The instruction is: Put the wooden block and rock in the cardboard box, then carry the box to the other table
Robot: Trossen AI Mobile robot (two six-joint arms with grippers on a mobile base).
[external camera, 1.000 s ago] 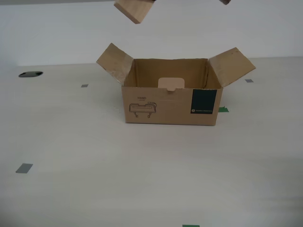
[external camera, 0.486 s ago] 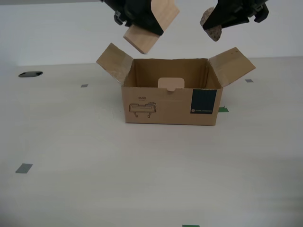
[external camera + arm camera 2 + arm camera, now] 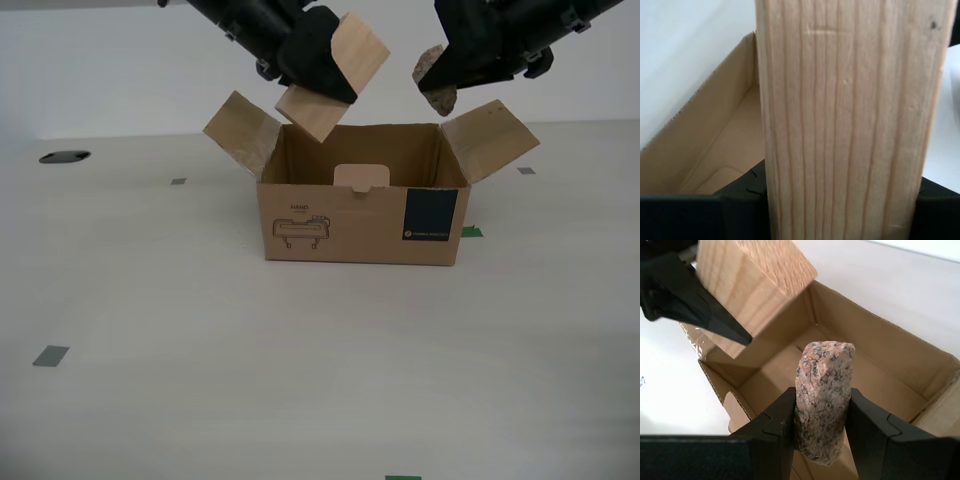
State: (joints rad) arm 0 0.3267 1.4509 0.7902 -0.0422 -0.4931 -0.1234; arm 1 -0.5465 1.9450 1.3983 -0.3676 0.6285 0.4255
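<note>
Two claws above cardboard box (image 3: 360, 215), gripping wooden block (image 3: 335, 75), rock (image 3: 434, 80)

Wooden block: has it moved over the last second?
Yes. The wooden block has come down toward the cardboard box, its lower corner now near the rim.

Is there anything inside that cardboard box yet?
Nothing visible yet. The cardboard box shows only its pale tab and bare floor. The wooden block and the rock hang above it in the grippers. The front wall hides the near floor.

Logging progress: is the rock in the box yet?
No. The rock is clamped in my first gripper, above the open cardboard box.
</note>
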